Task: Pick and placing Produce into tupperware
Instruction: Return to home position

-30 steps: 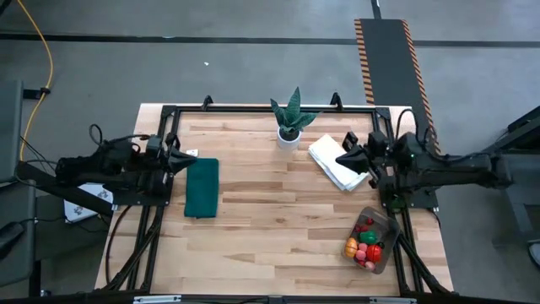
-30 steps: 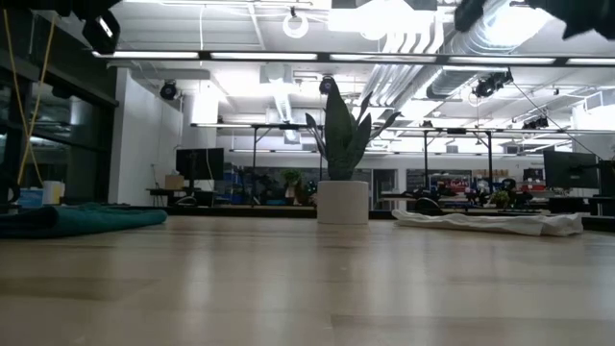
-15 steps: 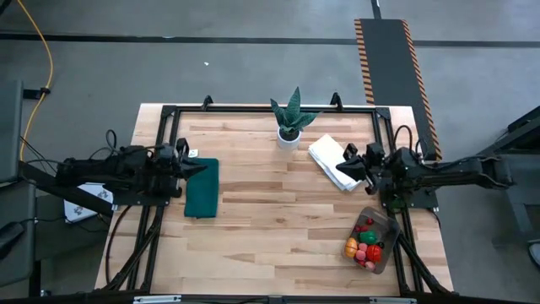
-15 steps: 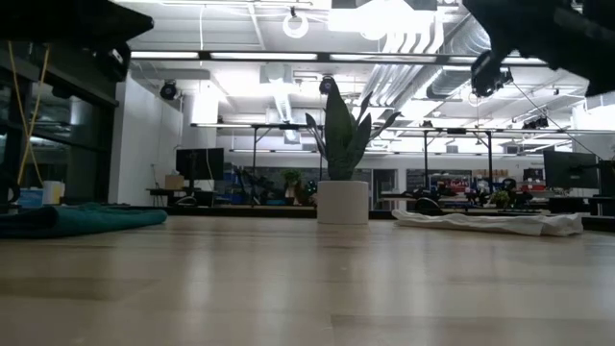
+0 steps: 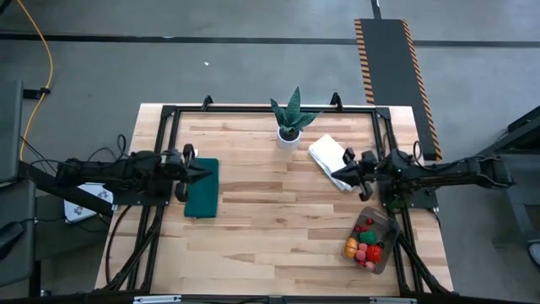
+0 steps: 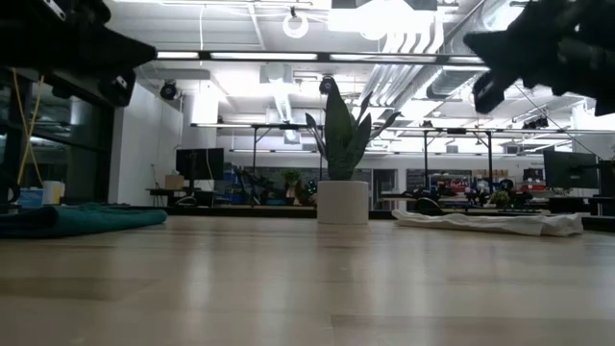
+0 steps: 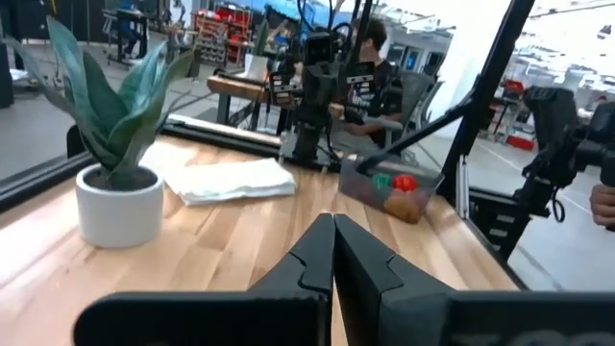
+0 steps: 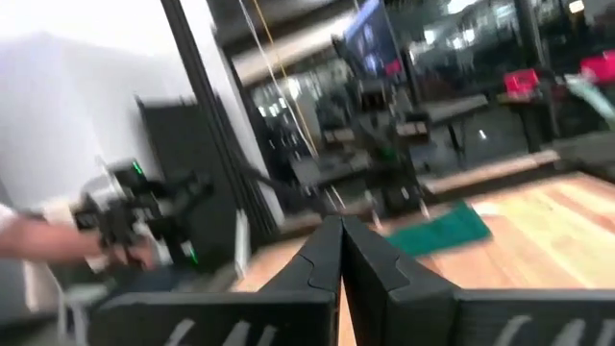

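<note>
High view: produce (image 5: 366, 247) sits in the tupperware (image 5: 378, 215) at the table's (image 5: 270, 219) right edge, while the left gripper (image 5: 206, 171) over the mat (image 5: 201, 192) and the right gripper (image 5: 337, 174) over the cloth (image 5: 324, 153) are both closed, fingers together.

produce (image 5: 366, 244) in tupperware (image 5: 382, 218), cloth (image 5: 327, 157) behind it

Clear tupperware (image 5: 390, 230) near table's (image 5: 253, 211) right edge holds produce (image 5: 365, 246) (red, orange, green).

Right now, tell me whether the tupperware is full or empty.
Holding produce, not empty: red, orange and green pieces sit inside the tupperware.
</note>
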### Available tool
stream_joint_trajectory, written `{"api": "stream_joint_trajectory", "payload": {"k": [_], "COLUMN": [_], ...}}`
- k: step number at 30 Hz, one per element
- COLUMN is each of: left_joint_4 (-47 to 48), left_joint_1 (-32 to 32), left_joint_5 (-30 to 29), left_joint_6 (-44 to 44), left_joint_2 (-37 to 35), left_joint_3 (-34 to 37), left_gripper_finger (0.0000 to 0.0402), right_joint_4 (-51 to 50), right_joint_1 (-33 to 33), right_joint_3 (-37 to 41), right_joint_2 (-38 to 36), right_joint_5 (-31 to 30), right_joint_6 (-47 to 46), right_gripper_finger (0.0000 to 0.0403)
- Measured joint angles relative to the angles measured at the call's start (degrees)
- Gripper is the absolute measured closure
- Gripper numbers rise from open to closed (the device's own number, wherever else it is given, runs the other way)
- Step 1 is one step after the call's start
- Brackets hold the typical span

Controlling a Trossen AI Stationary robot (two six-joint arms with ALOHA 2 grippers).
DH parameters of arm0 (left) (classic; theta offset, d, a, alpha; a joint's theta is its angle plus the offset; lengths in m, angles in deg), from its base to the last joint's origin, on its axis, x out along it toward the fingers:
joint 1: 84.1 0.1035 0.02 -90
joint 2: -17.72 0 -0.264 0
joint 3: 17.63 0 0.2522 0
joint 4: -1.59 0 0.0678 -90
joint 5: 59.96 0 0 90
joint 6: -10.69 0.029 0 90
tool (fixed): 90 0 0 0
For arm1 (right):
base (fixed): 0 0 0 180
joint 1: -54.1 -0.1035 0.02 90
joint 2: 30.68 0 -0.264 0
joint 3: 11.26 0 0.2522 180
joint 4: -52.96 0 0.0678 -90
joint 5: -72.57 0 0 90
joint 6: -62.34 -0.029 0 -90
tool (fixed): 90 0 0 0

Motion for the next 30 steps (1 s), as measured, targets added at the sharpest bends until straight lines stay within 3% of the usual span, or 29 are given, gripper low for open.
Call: {"api": "stream_joint_trajectory", "payload": {"k": [12, 30], "left_joint_4": [2.1, 4.3], "left_joint_1": [0.0, 0.0], "left_joint_5": [-2.4, -4.2], "left_joint_6": [1.4, 6.1], "left_joint_2": [0.0, 0.0], "left_joint_3": [2.2, 2.2], "left_gripper_finger": [0.0401, 0.0401], "right_joint_4": [-13.1, -18.3], "right_joint_1": [2.9, 9.8], "right_joint_3": [0.0, 0.0], "right_joint_2": [0.0, 0.0], "right_joint_5": [-0.3, -0.3], "right_joint_6": [12.0, 17.4], "right_gripper_finger": [0.0403, 0.0403]}}
